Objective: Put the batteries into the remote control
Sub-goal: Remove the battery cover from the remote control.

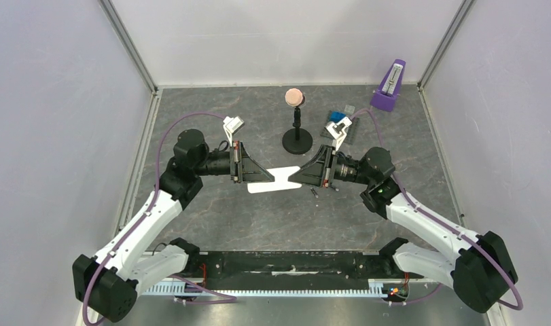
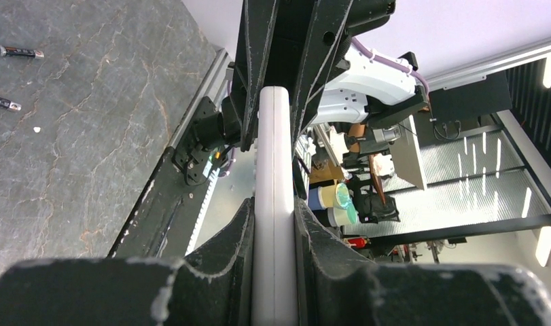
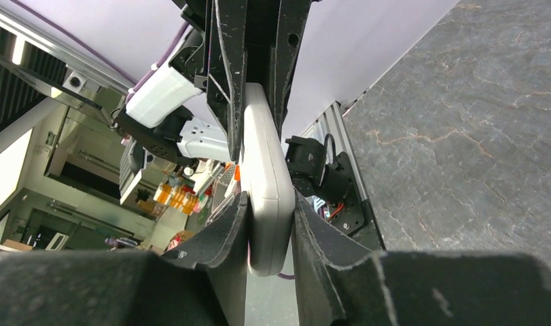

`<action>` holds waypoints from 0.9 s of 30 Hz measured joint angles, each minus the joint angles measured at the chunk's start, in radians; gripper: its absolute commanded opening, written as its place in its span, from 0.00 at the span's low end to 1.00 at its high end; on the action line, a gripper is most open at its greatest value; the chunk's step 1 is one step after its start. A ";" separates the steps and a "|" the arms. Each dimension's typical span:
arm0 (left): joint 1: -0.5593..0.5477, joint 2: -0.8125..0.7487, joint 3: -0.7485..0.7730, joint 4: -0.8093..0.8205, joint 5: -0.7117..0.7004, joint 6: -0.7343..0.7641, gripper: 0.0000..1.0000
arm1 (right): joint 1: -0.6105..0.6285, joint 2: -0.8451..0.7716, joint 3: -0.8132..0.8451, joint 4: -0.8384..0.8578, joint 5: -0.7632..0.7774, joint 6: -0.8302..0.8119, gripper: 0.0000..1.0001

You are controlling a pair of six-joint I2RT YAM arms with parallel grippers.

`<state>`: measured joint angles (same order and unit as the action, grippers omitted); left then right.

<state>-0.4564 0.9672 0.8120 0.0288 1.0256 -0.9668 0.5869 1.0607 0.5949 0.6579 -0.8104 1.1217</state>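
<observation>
Over mid-table, top view: the remote [image 1: 279, 178] lay level with a plain white side up, bridging the two arms and apparently raised off the table [image 1: 225, 217].
Left gripper [image 1: 264, 176]: closed on the remote's left end, probably as the steady holder.
Right gripper [image 1: 296, 179]: at the opposite end, tips over the white body; the grip was hard to judge from above.
Why two holds: as I read it, one arm braced the remote so the other could work on the back cover. No open compartment showed.
Left wrist view: the remote appeared edge-on, clamped between the near pads [image 2: 238, 238]. Its seam ran up to the far fingers, which flanked the other end.
Batteries [image 2: 18, 51]: two lay loose on the table, near each other and well apart from the remote. Neither was loaded.
Right wrist view: the remote's rounded end sat between the fingers [image 3: 221, 238], both against its faces, so the gripper was gripping it as far as showed.
Stage: early, I judged, with the compartment not yet opened and the batteries untouched.
Risk: two opposing grips could twist or drop the thin body if either slipped.
</observation>
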 measured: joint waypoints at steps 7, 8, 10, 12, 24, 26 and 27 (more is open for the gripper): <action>0.006 0.010 0.007 -0.060 0.006 0.061 0.02 | 0.004 -0.018 0.012 -0.105 0.011 -0.080 0.19; 0.006 0.012 0.011 -0.072 0.006 0.076 0.02 | 0.006 -0.017 0.016 -0.122 0.011 -0.092 0.17; 0.008 0.017 0.029 -0.118 0.007 0.120 0.02 | 0.007 -0.017 0.022 -0.149 0.011 -0.116 0.15; 0.009 0.021 0.047 -0.159 0.008 0.160 0.02 | 0.008 -0.017 0.026 -0.164 0.010 -0.133 0.11; 0.047 0.021 0.074 -0.232 0.056 0.243 0.02 | 0.016 -0.016 0.014 -0.123 0.003 -0.141 0.14; 0.050 0.021 0.074 -0.231 0.062 0.241 0.02 | 0.016 -0.016 0.001 -0.090 0.006 -0.117 0.16; 0.051 0.021 0.074 -0.231 0.065 0.240 0.02 | 0.016 -0.016 -0.006 -0.074 0.007 -0.102 0.17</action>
<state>-0.4053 0.9886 0.8856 -0.2024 1.0904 -0.7269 0.6029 1.0447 0.5888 0.5842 -0.8036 1.0195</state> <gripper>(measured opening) 0.272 0.255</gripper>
